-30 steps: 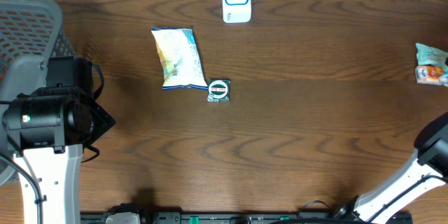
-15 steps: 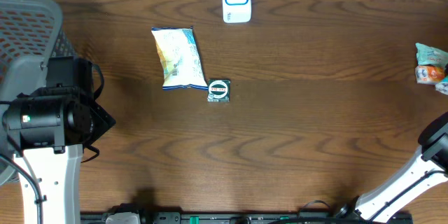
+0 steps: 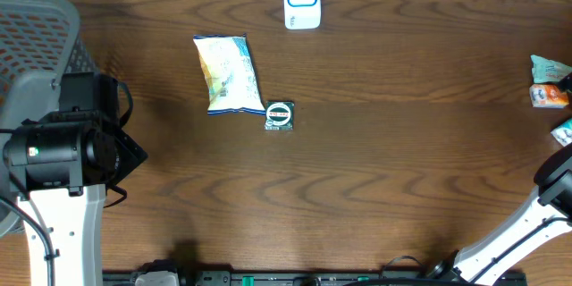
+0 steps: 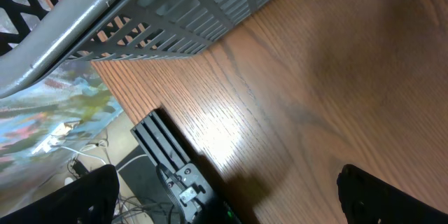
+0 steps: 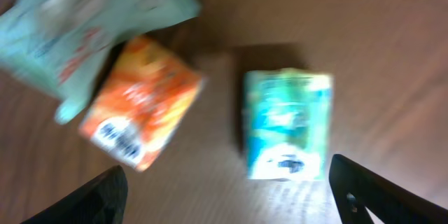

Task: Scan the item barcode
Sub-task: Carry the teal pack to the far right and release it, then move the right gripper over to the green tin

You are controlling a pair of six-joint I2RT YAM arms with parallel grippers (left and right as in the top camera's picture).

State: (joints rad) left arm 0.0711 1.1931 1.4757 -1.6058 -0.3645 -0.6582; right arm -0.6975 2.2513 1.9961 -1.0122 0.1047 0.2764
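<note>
left arm: big black round joint, white tube below, thin black cable looping beside.
right arm: white tube, black joint at top.
left pincer fingers, right pincer fingers: black, round tips.

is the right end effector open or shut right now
Open: the right end effector shows its fingers far apart in the wrist view, gripping nothing.

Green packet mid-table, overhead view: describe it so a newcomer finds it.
Find the white scanner at the table's far edge. Below-left lies a pale snack bag; the green packet sits at its lower right corner, far smaller, dark, with a round white label.
</note>
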